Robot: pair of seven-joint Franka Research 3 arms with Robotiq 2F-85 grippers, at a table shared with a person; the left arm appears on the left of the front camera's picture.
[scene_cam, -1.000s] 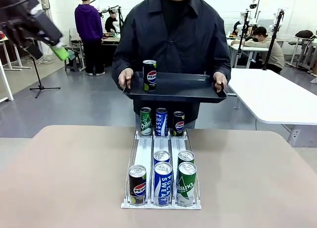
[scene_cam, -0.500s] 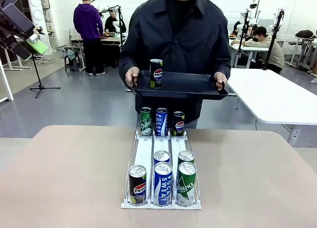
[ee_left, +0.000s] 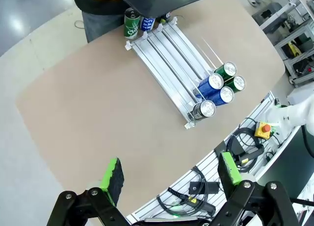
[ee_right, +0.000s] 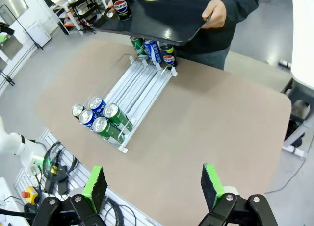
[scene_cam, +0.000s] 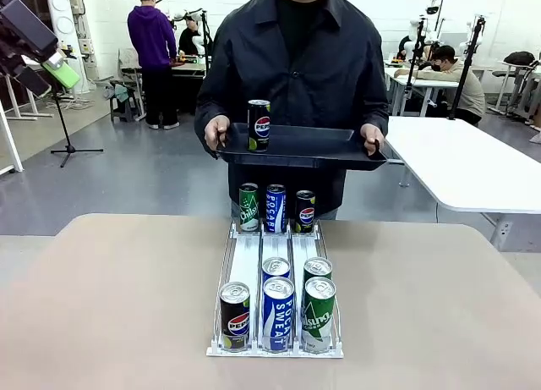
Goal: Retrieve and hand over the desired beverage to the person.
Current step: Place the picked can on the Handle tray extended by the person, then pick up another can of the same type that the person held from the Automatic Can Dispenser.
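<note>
Item: Pepsi can (scene_cam: pixel 259 125), upright, on left end of tray (scene_cam: pixel 321 146) held by the person (scene_cam: pixel 296 60) beyond the table (scene_cam: pixel 118 297). Left pincer (ee_left: pixel 171 171): released, high at far left; can lies right and lower; likely the nearer arm. Right pincer (ee_right: pixel 154 184): released, high over table.

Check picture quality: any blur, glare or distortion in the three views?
Front view: evenly lit and sharp, the label of the Pepsi can on the tray reads clearly. Left wrist view: wide-angle bowing of the table edge, glare on the floor. Right wrist view: same bowing, no blur.
</note>
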